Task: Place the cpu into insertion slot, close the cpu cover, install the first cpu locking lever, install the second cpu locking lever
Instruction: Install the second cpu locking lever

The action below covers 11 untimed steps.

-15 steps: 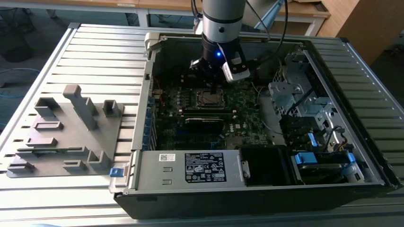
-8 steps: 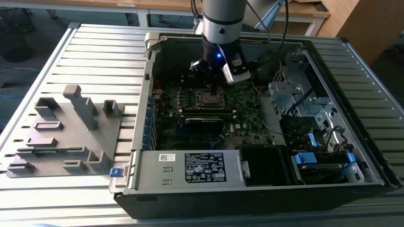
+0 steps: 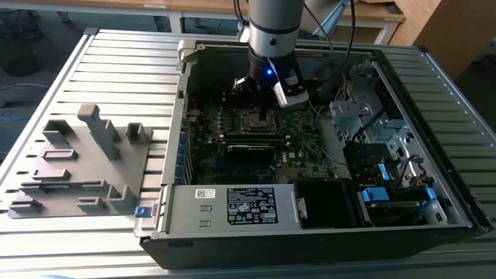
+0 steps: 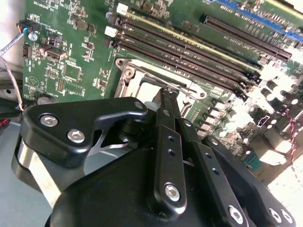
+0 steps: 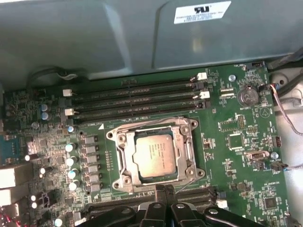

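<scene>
In the first wrist view, one silver-grey square cpu (image 5: 154, 155) is seated in one silver-rimmed insertion slot (image 5: 124, 171), beside the empty, clenched black gripper (image 5: 164, 194).

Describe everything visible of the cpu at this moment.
The cpu is a flat square chip with a dull silver-grey metal top bearing faint print. It lies level in the insertion slot on the green board, with the cpu cover closed around it. The gripper sits at the socket's edge, not touching the chip.
</scene>
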Each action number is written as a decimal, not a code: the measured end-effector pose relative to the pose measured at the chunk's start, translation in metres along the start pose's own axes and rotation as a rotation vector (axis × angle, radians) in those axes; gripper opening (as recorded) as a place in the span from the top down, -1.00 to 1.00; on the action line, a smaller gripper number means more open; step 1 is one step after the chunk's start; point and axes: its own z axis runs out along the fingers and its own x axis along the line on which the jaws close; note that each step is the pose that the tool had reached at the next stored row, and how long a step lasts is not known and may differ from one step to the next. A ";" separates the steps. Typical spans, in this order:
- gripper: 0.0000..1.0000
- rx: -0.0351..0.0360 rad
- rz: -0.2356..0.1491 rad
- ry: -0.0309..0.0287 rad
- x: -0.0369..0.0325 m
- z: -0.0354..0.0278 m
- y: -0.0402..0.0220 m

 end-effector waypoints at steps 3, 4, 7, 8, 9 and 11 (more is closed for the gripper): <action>0.79 -0.0001 0.000 0.0000 -0.0005 -0.0001 -0.0031; 0.79 0.0000 0.000 0.0000 -0.0006 -0.0002 -0.0041; 0.79 0.0000 0.000 0.0000 -0.0011 -0.0003 -0.0072; 0.79 0.0003 0.000 -0.0001 -0.0011 -0.0003 -0.0081; 0.79 0.0003 0.000 -0.0003 -0.0007 -0.0002 -0.0084; 0.79 0.0005 0.000 -0.0010 0.0010 0.0000 -0.0093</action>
